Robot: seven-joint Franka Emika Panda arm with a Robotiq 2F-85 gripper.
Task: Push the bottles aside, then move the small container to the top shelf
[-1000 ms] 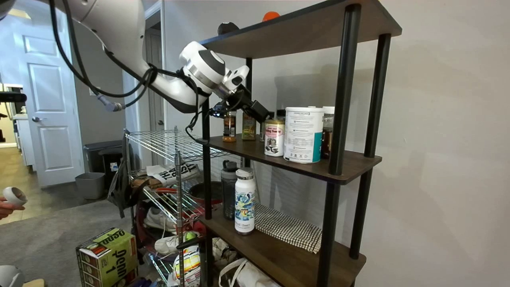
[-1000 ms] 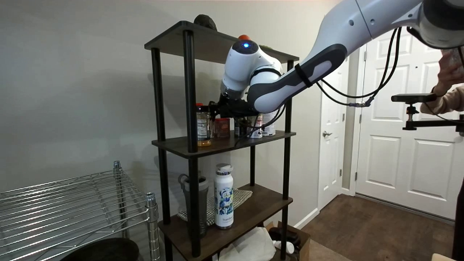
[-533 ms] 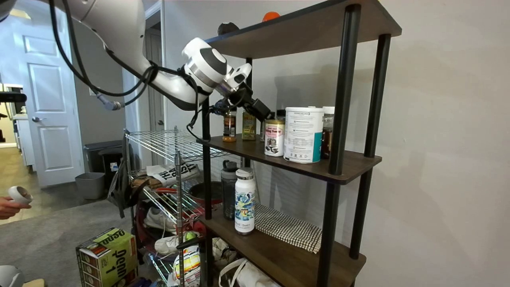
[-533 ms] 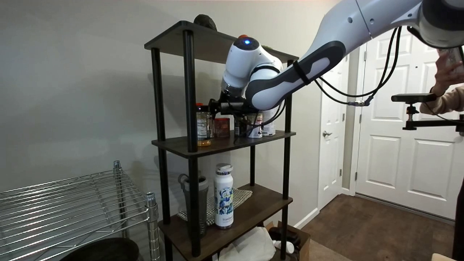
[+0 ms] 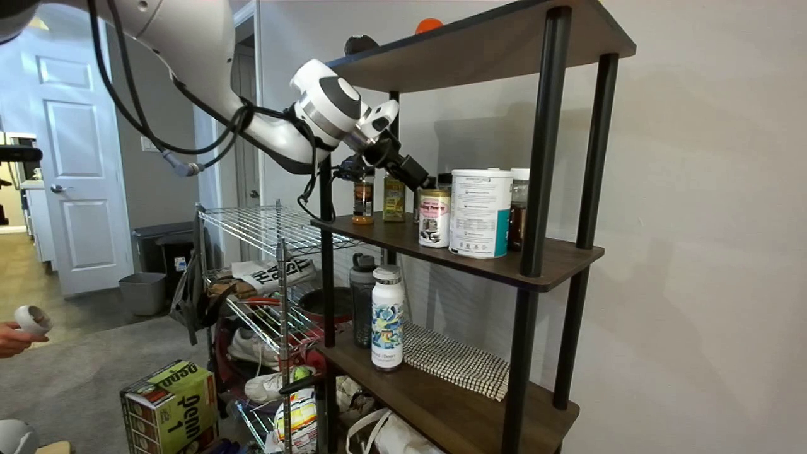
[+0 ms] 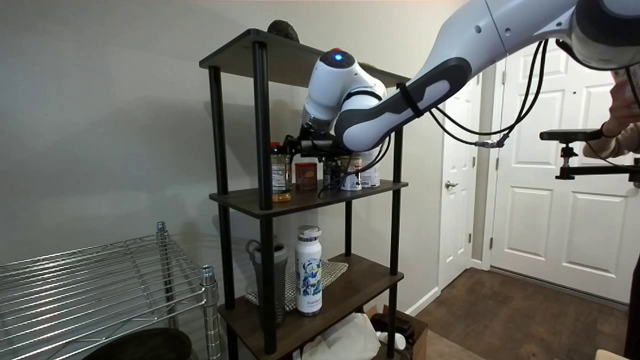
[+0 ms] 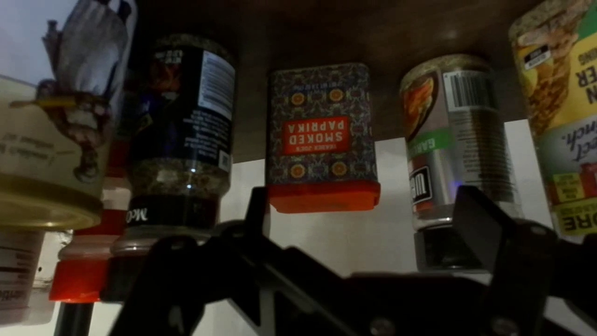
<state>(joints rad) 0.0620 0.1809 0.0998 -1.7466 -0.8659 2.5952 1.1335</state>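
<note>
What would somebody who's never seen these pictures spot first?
Probably the big white robot arm with black patches, stretched toward the dark brown wooden shelves with its black claw open. In the wrist view, a patterned, boxy tin with an orange-red lid shows between the jaws. Then maybe the bright orange, rounded thing on the top shelf.

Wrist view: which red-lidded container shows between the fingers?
The boxy Smoked Paprika tin, near picture centre; the red-capped bottle stands at picture left, partly behind a dark-capped bottle.
</note>
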